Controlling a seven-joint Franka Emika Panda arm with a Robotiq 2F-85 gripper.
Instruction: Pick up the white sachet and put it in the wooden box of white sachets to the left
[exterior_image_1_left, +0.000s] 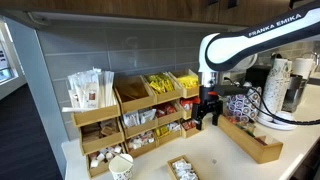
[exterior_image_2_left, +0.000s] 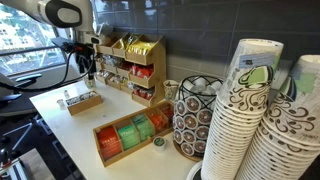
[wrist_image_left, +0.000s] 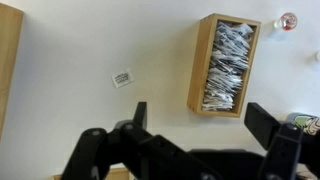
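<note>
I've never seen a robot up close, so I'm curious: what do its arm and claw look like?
The arm is glossy white, made of rounded tube-like segments with dark rings at the joints, and bears black FRANKA EMIKA lettering. The gripper is black and blocky, ending in two flat fingers. In an exterior view a dark cable loops beside the wrist.

White arm (exterior_image_1_left: 250, 45) bent over from the side, wrist pointing straight down, black gripper (exterior_image_1_left: 206, 120) hanging in the air, jaws wide apart, nothing held.
</note>
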